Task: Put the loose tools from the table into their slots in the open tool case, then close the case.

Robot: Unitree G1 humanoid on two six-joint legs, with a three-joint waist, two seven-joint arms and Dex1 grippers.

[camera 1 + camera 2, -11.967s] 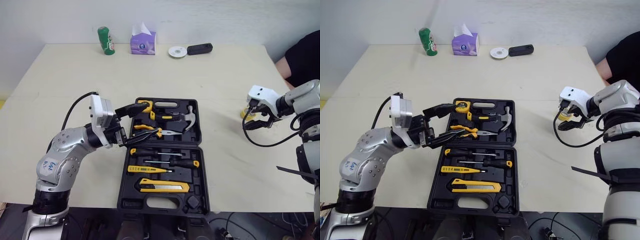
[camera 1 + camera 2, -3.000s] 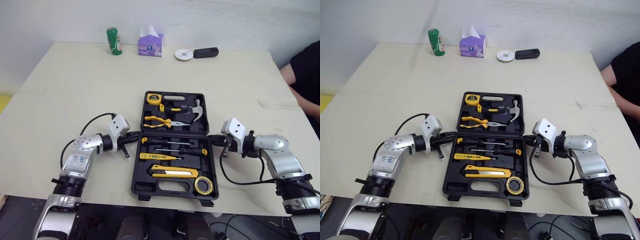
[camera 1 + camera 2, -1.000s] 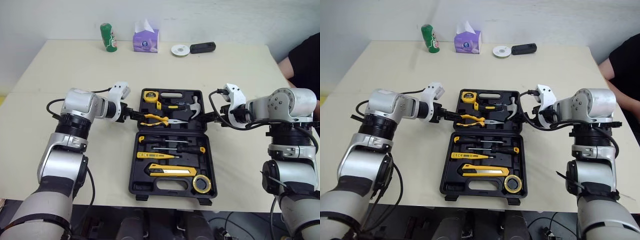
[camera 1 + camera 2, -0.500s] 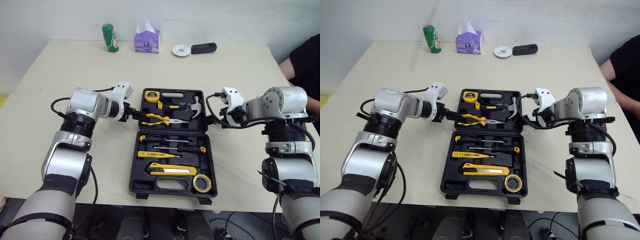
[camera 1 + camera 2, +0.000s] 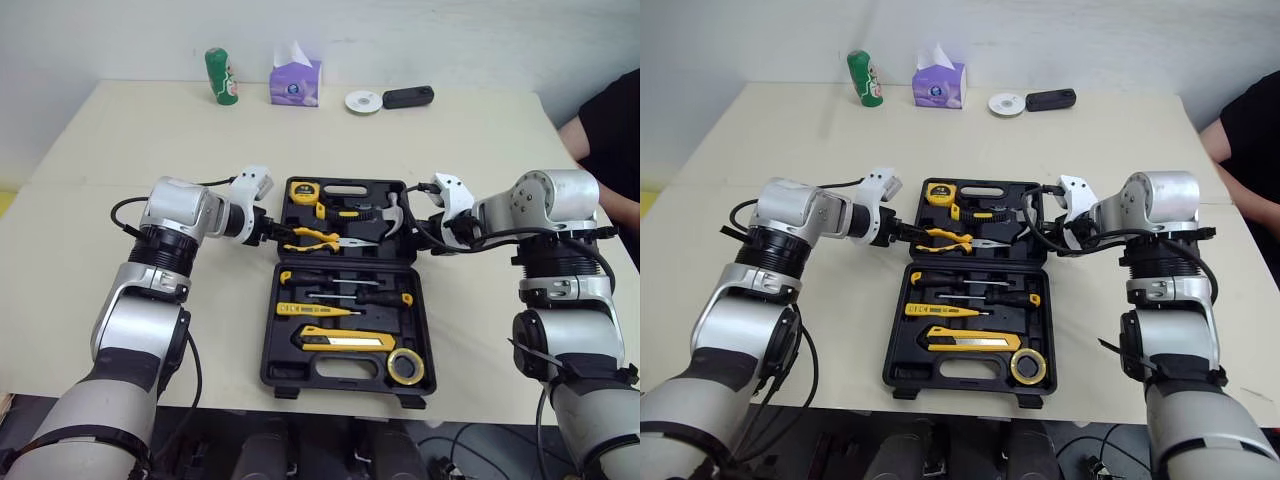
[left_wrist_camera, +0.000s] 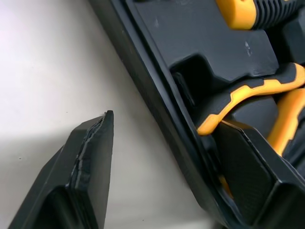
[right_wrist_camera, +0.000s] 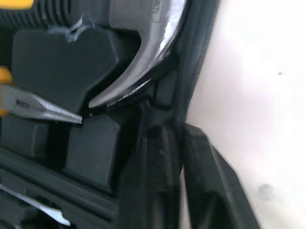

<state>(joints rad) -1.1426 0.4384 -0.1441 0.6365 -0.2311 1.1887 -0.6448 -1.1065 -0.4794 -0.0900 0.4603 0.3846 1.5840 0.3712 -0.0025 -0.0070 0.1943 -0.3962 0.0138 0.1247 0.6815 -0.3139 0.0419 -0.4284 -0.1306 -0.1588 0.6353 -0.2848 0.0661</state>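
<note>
Left eye view: open tool case (image 5: 340, 369) lies mid table (image 5: 120, 140), tools slotted (tape roll (image 5: 403, 367) at its 5 o'clock corner). Left pincer (image 5: 268, 232) is spread astride the far half's 9 o'clock rim. Right pincer (image 5: 422, 236) is pressed together against the 3 o'clock rim.

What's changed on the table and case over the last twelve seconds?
The tape roll, on the table by the right gripper twelve seconds ago, now lies in the near half of the tool case. Both grippers moved to the far half: the right gripper to its right edge, the left gripper to its left edge, open astride the wall. Case still open; pliers, hammer, can and tissue box unmoved.
</note>
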